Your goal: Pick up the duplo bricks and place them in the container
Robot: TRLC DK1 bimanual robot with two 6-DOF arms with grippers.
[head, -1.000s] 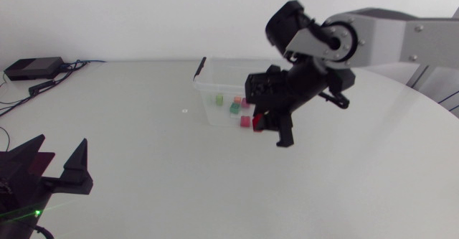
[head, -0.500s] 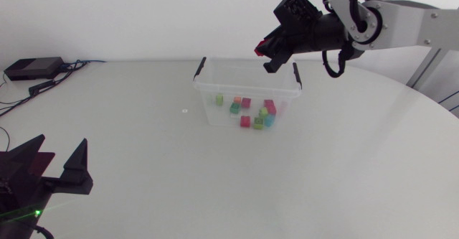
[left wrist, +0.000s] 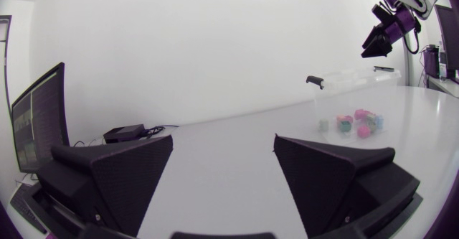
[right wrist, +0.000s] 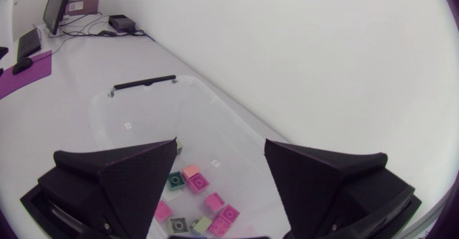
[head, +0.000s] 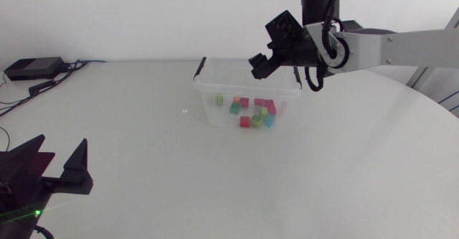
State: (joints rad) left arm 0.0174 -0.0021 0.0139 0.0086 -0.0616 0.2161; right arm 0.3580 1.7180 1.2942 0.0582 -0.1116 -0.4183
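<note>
The clear container (head: 237, 89) with black handles stands at the table's back middle. Several duplo bricks (head: 252, 113) in red, pink, green and blue lie on its floor. My right gripper (head: 258, 65) hangs above the container's far right part, open and empty. In the right wrist view the right gripper (right wrist: 222, 189) looks down into the container (right wrist: 143, 82), with the bricks (right wrist: 197, 196) below its spread fingers. My left gripper (head: 61, 149) rests open at the near left, far from the container (left wrist: 351, 80). Nothing lies in the left gripper (left wrist: 222, 185). The bricks (left wrist: 356, 120) show through the wall.
A black box (head: 32, 68) with cables sits at the table's back left corner. A tiny mark (head: 185, 111) lies on the white tabletop left of the container. The table's curved edge runs along the right side.
My right arm carried a red brick from in front of the container up over it. Its gripper has opened, and the red brick now lies among the bricks inside. The left arm has not moved.
</note>
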